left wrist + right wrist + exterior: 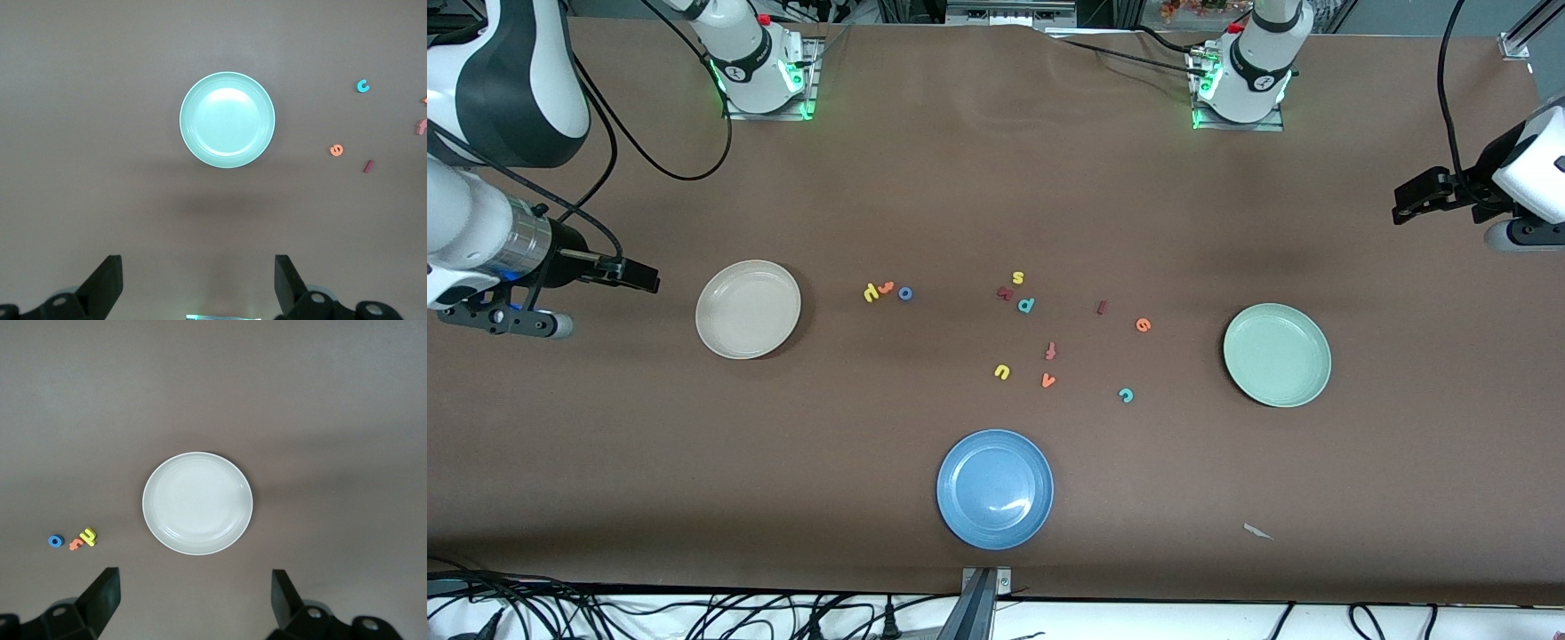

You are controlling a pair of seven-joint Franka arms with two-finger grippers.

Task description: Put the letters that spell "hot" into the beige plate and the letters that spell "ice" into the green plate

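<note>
The right gripper (pixel 193 603) hung with its fingers spread wide and nothing between them, up over the bare table at the right arm's end, just outward of the beige plate (pixel 198 503). The right wrist view showed that plate empty, and off to one side of it the yellow h (pixel 88 536), the orange t (pixel 75 544) and the blue o (pixel 56 541) in a tight row on the table – h and t touching, the o just beside them.

The left gripper (pixel 198 287) was released too, fingers wide apart and holding nothing, over the table at the left arm's end. Its wrist view showed the green plate (pixel 227 120) empty, with the teal c (pixel 363 86), the orange e (pixel 337 150) and the dark red i (pixel 368 166) lying well apart from each other toward the table's middle.

Only the front view took in both arms parked at the table's ends – and the blue plate (pixel 995 488) nearest the camera, plus the stray letters in the middle: a yellow s (pixel 1018 277), a teal p (pixel 1026 305), a yellow u (pixel 1002 372), an orange v (pixel 1048 380) and a red-orange f (pixel 1051 350). No writing could be read beyond the foam letters themselves
</note>
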